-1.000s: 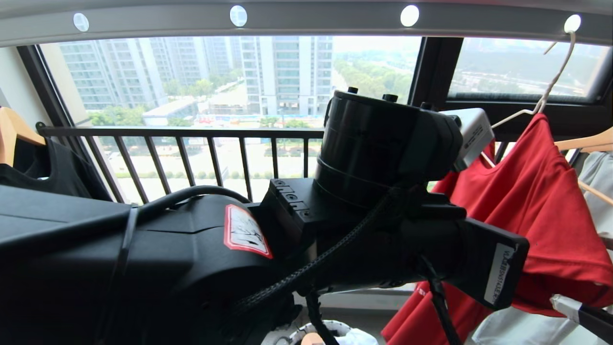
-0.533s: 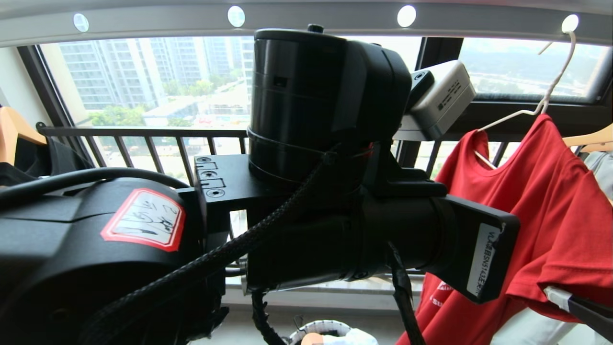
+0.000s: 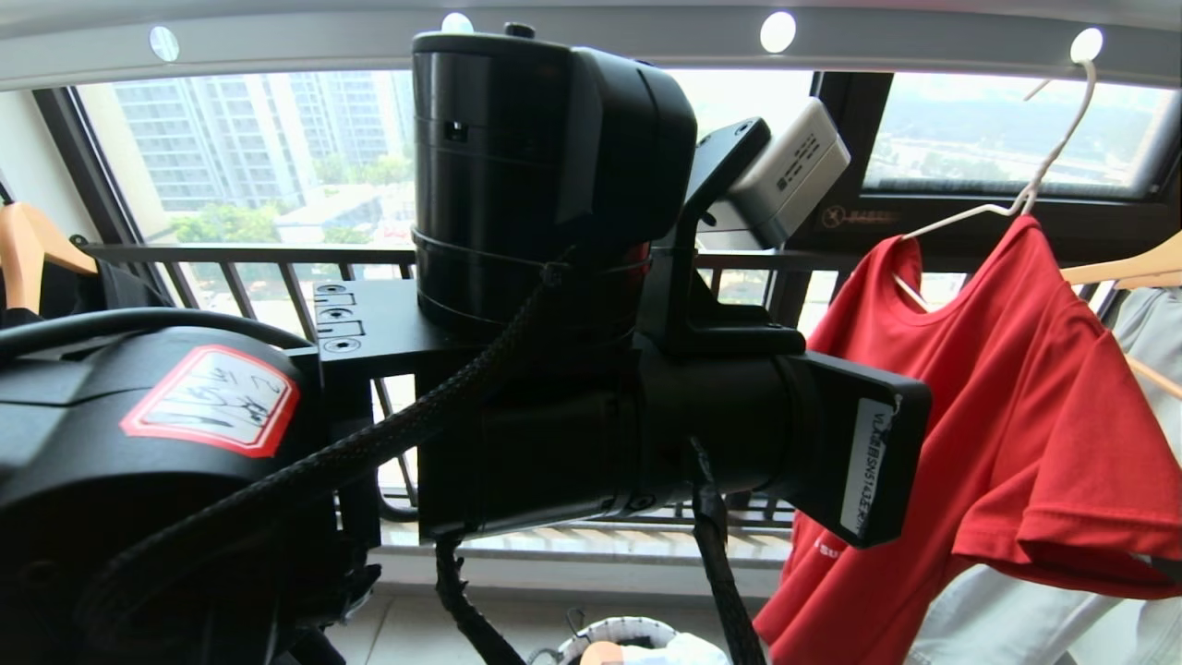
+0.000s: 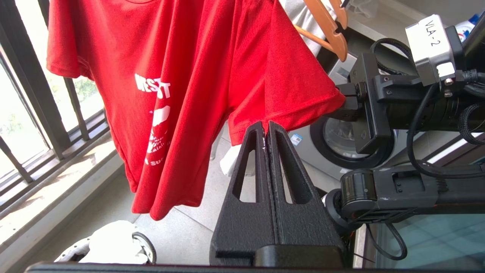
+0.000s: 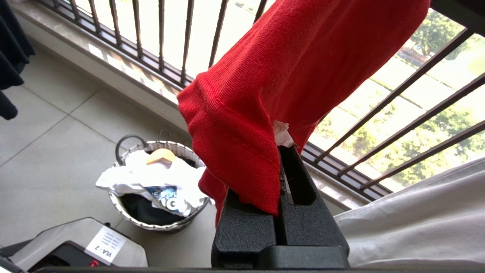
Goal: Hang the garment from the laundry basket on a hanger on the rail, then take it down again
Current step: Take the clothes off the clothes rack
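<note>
The red garment [image 3: 997,388] hangs on the white wire hanger [image 3: 1034,185], whose hook sits in a hole of the grey rail [image 3: 591,46] at the upper right. My right gripper [image 5: 279,151] is shut on the hem of one sleeve; in the left wrist view that gripper [image 4: 343,102] pinches the sleeve's outer edge. My left gripper [image 4: 266,125] is shut with nothing in it, its tips just under the same sleeve's hem. The left arm [image 3: 554,369] fills the middle of the head view. On the floor below stands the laundry basket [image 5: 159,226].
White clothing [image 5: 151,178] and a wooden hanger lie in the basket. More wooden hangers [image 3: 1122,268] with a white garment [image 3: 1145,342] hang right of the red one, a black T-shirt [image 3: 55,286] far left. The barred window railing [image 3: 231,254] is behind, a washing machine [image 4: 333,140] to the side.
My left arm has risen and swung left in the head view. The right gripper is now barely seen in the head view's lower right corner. The red garment now hangs straighter on its hanger.
</note>
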Robot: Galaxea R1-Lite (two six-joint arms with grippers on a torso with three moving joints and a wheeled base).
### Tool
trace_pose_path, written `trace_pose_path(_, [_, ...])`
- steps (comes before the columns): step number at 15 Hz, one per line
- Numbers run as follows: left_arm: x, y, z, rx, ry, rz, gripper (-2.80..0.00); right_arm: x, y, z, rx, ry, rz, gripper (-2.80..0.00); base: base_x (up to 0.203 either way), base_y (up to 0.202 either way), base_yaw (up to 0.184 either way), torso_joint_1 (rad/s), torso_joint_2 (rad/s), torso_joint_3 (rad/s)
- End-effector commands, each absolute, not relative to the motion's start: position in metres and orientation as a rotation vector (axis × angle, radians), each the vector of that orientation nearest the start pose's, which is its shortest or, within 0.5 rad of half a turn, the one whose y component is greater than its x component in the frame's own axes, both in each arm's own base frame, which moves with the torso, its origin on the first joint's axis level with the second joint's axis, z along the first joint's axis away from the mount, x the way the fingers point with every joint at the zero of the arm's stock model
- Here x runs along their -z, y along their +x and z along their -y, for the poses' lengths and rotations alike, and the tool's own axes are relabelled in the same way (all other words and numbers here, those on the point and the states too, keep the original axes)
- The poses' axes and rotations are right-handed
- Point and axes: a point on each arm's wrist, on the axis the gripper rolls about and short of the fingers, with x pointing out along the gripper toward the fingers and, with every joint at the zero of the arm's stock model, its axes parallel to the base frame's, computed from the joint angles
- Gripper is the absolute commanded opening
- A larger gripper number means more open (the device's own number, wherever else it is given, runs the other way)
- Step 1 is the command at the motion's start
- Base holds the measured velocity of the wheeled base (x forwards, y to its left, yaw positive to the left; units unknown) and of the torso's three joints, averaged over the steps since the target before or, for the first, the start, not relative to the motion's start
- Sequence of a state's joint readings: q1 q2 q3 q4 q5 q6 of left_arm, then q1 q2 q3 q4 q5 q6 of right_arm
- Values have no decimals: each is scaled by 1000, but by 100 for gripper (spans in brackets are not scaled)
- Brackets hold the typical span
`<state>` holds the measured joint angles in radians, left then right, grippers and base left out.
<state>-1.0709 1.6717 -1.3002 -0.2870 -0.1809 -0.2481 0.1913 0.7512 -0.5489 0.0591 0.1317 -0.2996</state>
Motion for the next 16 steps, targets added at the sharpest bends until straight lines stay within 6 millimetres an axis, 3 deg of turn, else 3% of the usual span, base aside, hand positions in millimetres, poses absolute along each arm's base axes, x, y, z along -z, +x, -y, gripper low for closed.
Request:
trace_pose_path(1, [-303, 151, 271, 1215, -192, -219, -280, -212, 62, -15, -357, -307, -225, -280, 0, 0, 0, 0, 0, 0])
trace_pose_path(10, [-325, 139, 204, 930, -325, -142, -280, -200, 51, -12, -318, -317, -230, -280, 0, 0, 0, 0, 0, 0])
trace_pose_path(16, [-316, 148, 184, 841, -370, -173, -280, -184, 45, -9, -255, -328, -269, -280, 0, 0, 0, 0, 0, 0])
